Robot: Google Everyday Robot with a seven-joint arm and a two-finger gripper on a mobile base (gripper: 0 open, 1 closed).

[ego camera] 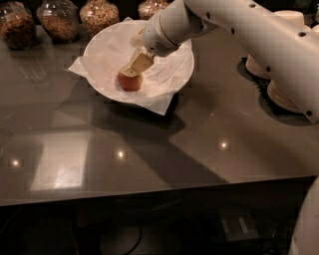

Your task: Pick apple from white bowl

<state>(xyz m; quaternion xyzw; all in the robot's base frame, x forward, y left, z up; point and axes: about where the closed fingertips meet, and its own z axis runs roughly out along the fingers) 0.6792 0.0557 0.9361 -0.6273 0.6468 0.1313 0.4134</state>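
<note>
We see the apple [129,81] sitting in the white bowl [91,52], on the crumpled paper [160,103] lining it. The gripper [135,65] reaches down into the bowl from the upper right, its tip at the top of the apple, and we cannot tell whether it is open, closed or gripping. The bowl stands on a dark table [149,149], near a row of jars [99,12].

The dark, glossy tabletop [164,149] carries the white bowl [99,47] at 11 o'clock, glass jars [99,15] along its far edge from 10 to 12, and stacked paper bowls [279,99] at 2. The claw [135,65] hangs inside the white bowl.
</note>
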